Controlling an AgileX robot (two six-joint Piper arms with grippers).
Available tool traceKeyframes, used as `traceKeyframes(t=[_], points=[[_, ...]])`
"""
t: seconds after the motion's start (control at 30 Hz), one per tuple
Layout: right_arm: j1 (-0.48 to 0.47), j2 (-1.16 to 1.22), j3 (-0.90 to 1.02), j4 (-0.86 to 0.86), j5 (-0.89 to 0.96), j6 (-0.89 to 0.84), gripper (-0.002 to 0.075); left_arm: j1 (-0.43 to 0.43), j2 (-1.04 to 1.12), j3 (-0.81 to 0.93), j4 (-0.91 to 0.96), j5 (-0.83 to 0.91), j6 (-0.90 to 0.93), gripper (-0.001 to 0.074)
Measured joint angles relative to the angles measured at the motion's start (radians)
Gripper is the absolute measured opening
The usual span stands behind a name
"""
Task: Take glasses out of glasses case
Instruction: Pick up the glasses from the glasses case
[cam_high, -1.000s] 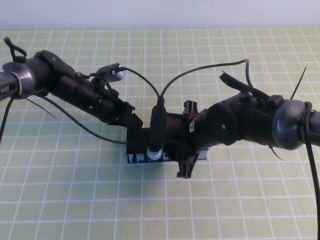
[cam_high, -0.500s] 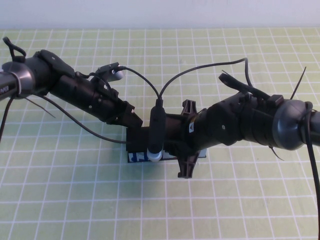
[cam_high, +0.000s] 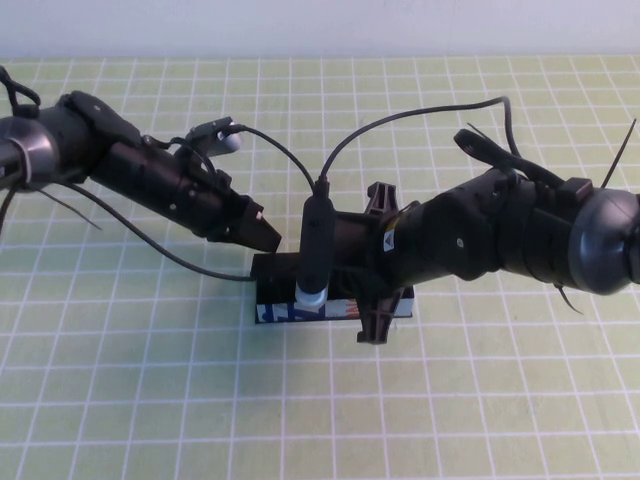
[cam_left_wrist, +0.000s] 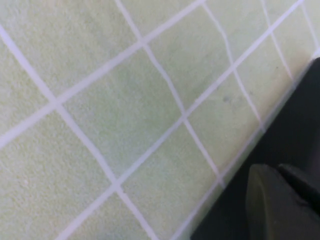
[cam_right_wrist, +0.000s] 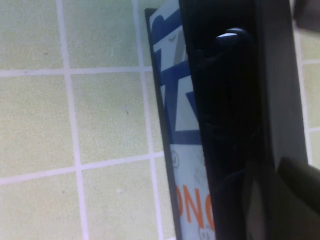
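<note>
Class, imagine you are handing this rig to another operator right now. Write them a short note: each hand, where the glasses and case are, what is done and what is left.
Left hand: at the back left corner of the glasses case, low by the table.
Right hand: reaching down over the case from the right, into its open top.
Things: the case sits mid-table with its printed white front facing the robot. The glasses lie inside its black interior.
Done: case open, right hand at the glasses.
Left: confirm a hold on the glasses, lift them out and set them on the table.
</note>
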Motion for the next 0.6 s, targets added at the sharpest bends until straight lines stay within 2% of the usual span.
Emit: traceKeyframes(t=[0.23, 0.37, 0.47, 0.6], points=[[0.0, 0.0, 0.0, 0.0, -0.006, 0.002, 0.0009, 0.045, -0.182, 0.005, 0.038, 0.007, 0.006, -0.0004], [0.0, 0.0, 0.0, 0.0, -0.014, 0.04, 0.0008, 0.047, -0.344, 0.119, 0.022, -0.05, 0.086, -0.0004], [0.0, 0.0, 0.0, 0.0, -0.032, 0.067, 0.0006, 0.047, -0.447, 0.277, -0.065, -0.11, 0.209, -0.0004], [0.0, 0.0, 0.0, 0.0, -0.041, 0.076, 0.0004, 0.047, -0.474, 0.482, -0.243, -0.135, 0.493, -0.0004]])
